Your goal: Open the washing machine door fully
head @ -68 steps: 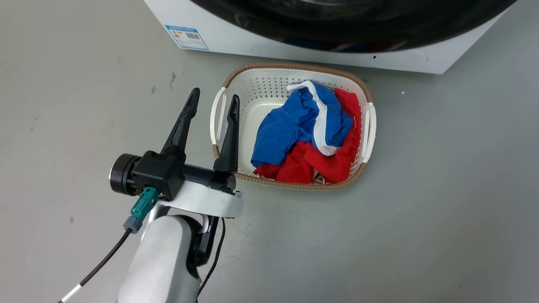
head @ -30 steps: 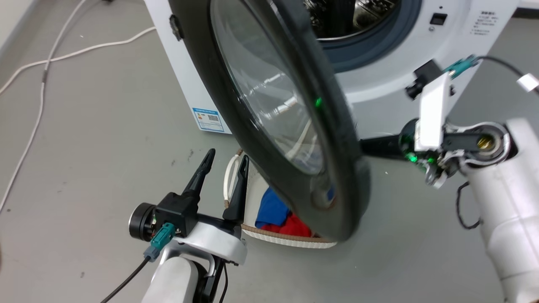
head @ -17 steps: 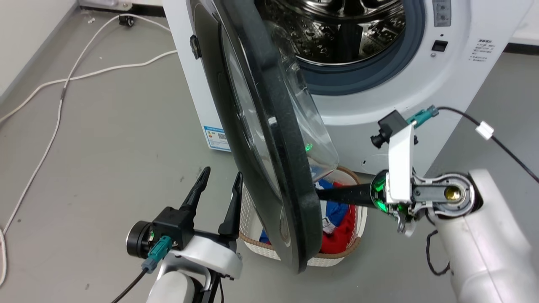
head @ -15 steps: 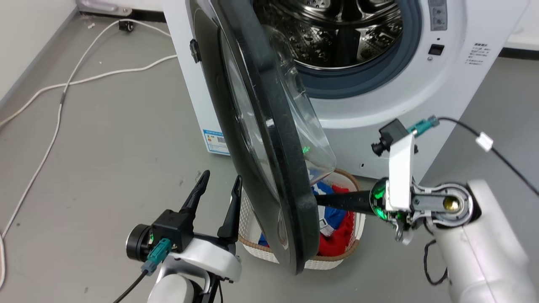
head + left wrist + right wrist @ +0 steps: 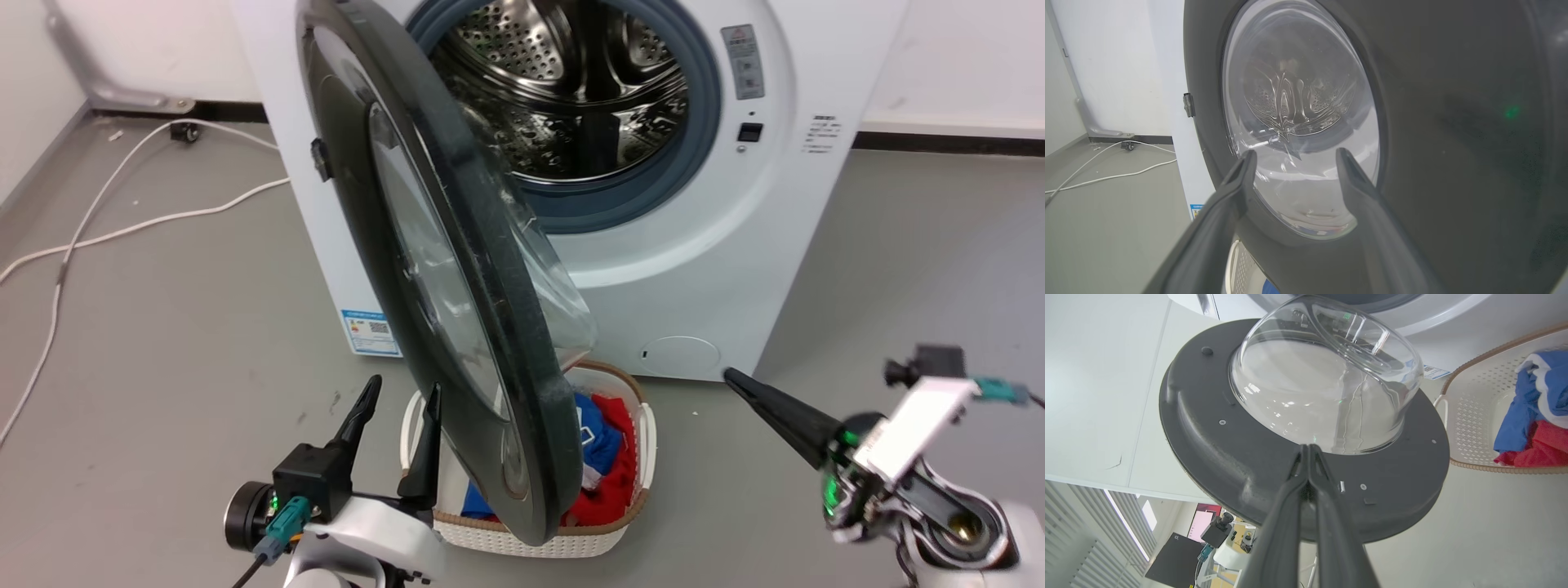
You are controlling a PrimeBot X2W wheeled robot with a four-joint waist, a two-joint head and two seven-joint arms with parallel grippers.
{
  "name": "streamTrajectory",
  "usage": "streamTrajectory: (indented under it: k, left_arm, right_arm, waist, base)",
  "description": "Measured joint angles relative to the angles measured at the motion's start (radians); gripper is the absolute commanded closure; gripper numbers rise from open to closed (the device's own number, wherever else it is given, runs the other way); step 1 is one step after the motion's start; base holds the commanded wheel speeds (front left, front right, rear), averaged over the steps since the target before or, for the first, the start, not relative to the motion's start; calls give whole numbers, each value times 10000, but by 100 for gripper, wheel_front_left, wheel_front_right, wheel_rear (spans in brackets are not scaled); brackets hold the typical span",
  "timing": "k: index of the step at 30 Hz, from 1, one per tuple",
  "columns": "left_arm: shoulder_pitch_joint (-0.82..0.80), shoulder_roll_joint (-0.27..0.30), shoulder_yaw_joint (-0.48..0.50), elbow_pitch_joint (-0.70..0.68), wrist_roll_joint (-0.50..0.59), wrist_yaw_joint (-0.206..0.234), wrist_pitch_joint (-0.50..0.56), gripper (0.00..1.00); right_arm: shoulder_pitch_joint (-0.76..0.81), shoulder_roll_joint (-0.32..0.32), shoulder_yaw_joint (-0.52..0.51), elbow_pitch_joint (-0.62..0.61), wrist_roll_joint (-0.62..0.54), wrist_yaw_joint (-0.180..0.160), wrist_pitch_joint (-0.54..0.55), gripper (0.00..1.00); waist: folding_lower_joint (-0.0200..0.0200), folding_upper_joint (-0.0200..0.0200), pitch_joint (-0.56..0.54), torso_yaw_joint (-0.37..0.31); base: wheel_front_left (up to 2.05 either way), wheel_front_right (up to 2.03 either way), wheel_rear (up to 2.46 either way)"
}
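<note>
The washing machine [image 5: 702, 269] stands in the middle of the head view with its steel drum [image 5: 563, 90] exposed. The washing machine door [image 5: 498, 327] hangs from its left hinge and juts out toward me, edge-on, above the basket. My left gripper [image 5: 396, 404] is open at the lower left, just outside the door; in the left wrist view its gripper [image 5: 1294, 157] frames the door [image 5: 1437, 122] and its glass. My right gripper [image 5: 731, 377] is shut at the lower right, apart from the door. In the right wrist view the shut gripper [image 5: 1306, 449] points at the door's inner rim [image 5: 1241, 457] below the glass bowl [image 5: 1323, 384].
A white laundry basket [image 5: 522, 541] with blue and red clothes [image 5: 600, 457] sits on the floor under the door's lower edge, also seen as the basket [image 5: 1470, 416]. White cables [image 5: 122, 229] trail across the grey floor at left. A small round flap [image 5: 682, 357] sits low on the machine.
The door has gone from closed to swung out. My right gripper has pulled back from behind the door's edge to the lower right. The head camera has risen, so the whole view shifted.
</note>
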Motion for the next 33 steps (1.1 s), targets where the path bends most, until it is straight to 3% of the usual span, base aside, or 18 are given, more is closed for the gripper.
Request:
streamTrajectory:
  k: [7, 8, 9, 10, 15, 21, 28, 33]
  left_arm:
    - [337, -12, 364, 52, -307, 100, 2, 0]
    - [389, -12, 397, 54, -314, 115, 2, 0]
    - [429, -17, 435, 50, -324, 142, 2, 0]
    - [453, -17, 470, 52, -324, 150, 2, 0]
    - [576, -10, 558, 58, -293, 178, 2, 0]
    - [576, -8, 558, 109, -203, 192, 2, 0]
    - [465, 50, 581, 111, -52, 192, 2, 0]
    - [449, 81, 669, 79, 35, 322, 2, 0]
  right_arm:
    - [1556, 8, -629, -767, 217, -2, -1941, 97]
    - [1733, 10, -732, -903, 81, 0, -2349, 72]
    - [1871, 10, -826, -1007, -42, 0, -2767, 18]
    - [1986, 10, -909, -1120, -253, -2, -3204, 0]
    - [2296, -13, -1237, -1724, -2905, -2, -5501, 0]
    - [2383, -476, -1126, -2587, -7045, 0, -7426, 0]
    - [2532, -711, -174, -3480, -10897, 13, -8295, 0]
    - [2960, -556, 357, -3381, -12184, 13, -8659, 0]
  waist:
    - [0, 0, -199, -514]
    - [0, 0, -214, -552]
    - [0, 0, -220, -592]
    - [1, 0, -224, -635]
    - [1, 0, -250, -796]
    - [1, 0, -325, -877]
    - [1, 0, -300, -898]
    - [1, 0, -279, -880]
  base:
    - [0, 0, 0]
    - [0, 0, 0]
    - [0, 0, 0]
    - [0, 0, 0]
    - [0, 0, 0]
    - [0, 0, 0]
    - [0, 0, 0]
    - [0, 0, 0]
